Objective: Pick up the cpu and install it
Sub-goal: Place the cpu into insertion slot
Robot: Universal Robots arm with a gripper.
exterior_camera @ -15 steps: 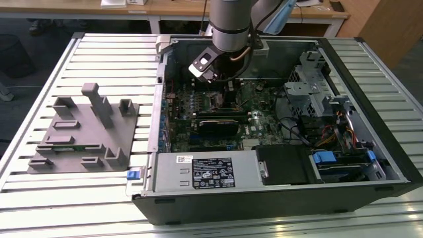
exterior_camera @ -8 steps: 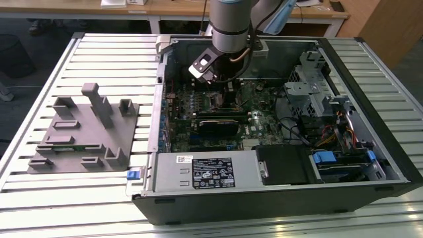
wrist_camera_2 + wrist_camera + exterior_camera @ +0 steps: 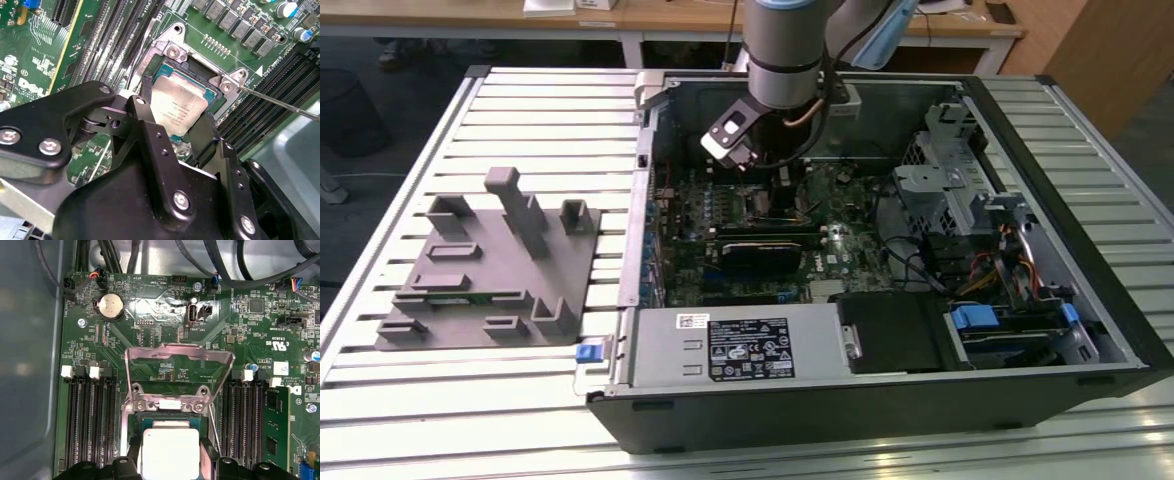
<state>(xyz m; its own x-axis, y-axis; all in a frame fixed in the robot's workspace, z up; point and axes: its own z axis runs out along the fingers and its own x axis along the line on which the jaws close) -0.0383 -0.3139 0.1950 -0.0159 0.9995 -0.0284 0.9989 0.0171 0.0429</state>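
- One arm reaches down into the far part of an open computer case (image 3: 881,420), which lies on its side on the slatted counter (image 3: 520,400).
- Its end effector (image 3: 175,114) is closed on the cpu (image 3: 179,107): the black fingers (image 3: 204,134) press against two opposite edges of the silvery square chip.
- In both wrist views the cpu sits right over the socket (image 3: 197,80) on the green motherboard (image 3: 720,275). I cannot tell whether it is fully seated or just above it.
- The metal load plate (image 3: 179,367) stands flipped open on the far side of the socket, clear of the chip.
- A thin wire lever (image 3: 280,104) juts out from the socket's corner, beside the fingers but not touching them.
- Rows of black memory slots (image 3: 90,425) flank the socket closely on both sides.
- Farther along the board there is a round coin battery (image 3: 110,306), well apart from the chip.
- A grey metal box with a white label (image 3: 734,345) fills the near edge of the case.
- A metal drive cage (image 3: 947,170) and a bundle of cables (image 3: 1014,270) crowd the case on the exterior view's right.
- On the exterior view's left, outside the case, a grey plastic holder (image 3: 487,270) with upright posts rests on the counter, well apart from the arm.
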